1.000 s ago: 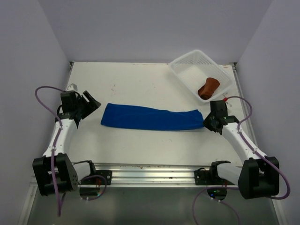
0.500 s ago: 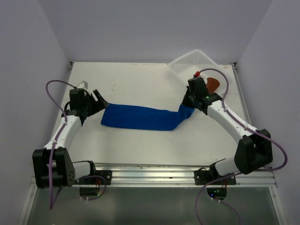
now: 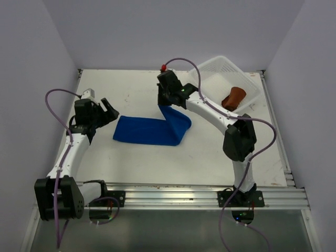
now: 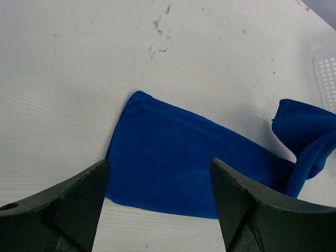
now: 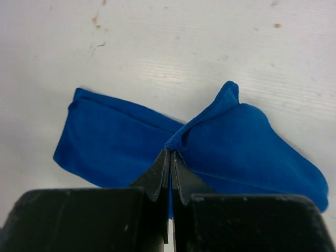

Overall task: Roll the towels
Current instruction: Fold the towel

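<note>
Blue cloth is pinched between the closed jaws of your right gripper (image 3: 166, 103): the blue towel (image 3: 149, 131) hangs by its right end from that grip, raised and arched over. The rest of the strip lies flat on the white table (image 3: 131, 94) below the tool and to its left. Your left gripper (image 3: 108, 112) has its jaws wide apart and holds nothing. It sits just beside the towel's left end, which its wrist view shows between the two fingers (image 4: 79, 205). The rust-brown towel (image 3: 233, 97) lies bundled small in the white mesh basket (image 3: 210, 67), well apart from your right gripper, off to its right.
</note>
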Controlling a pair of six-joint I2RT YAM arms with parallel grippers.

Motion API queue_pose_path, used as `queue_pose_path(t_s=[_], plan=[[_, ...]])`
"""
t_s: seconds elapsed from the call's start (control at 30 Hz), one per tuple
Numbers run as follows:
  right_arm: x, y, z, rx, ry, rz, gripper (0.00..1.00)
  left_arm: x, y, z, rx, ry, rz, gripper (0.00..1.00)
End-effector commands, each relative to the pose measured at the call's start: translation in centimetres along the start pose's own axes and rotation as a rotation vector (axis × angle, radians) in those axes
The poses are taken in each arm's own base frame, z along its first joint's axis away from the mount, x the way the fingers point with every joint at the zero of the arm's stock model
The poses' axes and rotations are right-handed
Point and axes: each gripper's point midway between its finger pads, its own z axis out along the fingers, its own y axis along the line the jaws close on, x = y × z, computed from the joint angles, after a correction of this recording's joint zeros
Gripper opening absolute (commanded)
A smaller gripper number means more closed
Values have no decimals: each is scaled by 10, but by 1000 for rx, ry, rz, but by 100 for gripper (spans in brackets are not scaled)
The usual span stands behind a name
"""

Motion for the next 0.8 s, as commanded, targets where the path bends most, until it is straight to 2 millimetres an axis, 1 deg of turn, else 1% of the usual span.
queue_pose_path(t_s=[0.0,0.03,0.07,0.1,0.13,0.17,0.2,0.23,0.27,0.47,0.5,0.6,0.63,0.7,0.73,0.77], plan=[[-4,42,-6,-56,8,-70,0,-24,-6,-9,2,-89,30,81],[-1,51,-3,-71,19,-77,0,-24,-5,-9,-7,-93,24,81],[8,58,6,-74,41,-90,0,-26,-6,-12,-8,-102,26,81],[2,69,4,-97,28,-91,0,-27,-5,-13,-11,-107,27,81],[3,75,4,-108,32,-93,0,-27,-4,-14,-19,-111,25,81],[12,84,10,-127,54,-102,0,-29,-4,-16,-20,-122,24,81],[6,93,5,-146,41,-102,0,-29,-3,-17,-24,-124,24,81],[6,98,5,-155,38,-108,0,-30,-2,-17,-30,-129,21,81],[8,108,3,-179,42,-116,0,-30,-2,-19,-35,-133,19,81],[15,133,3,-241,49,-120,0,-30,-1,-21,-37,-143,14,81],[19,136,5,-255,61,-116,0,-30,-1,-22,-39,-145,15,81],[18,144,8,-281,51,-103,0,-31,-2,-23,-36,-151,17,81],[21,147,12,-293,60,-100,0,-31,-1,-23,-40,-151,16,81],[18,154,11,-310,51,-93,0,-32,0,-25,-44,-157,16,82],[23,155,18,-310,62,-94,0,-33,-1,-25,-41,-159,16,82],[20,159,16,-320,55,-92,0,-33,-1,-25,-42,-160,16,82]])
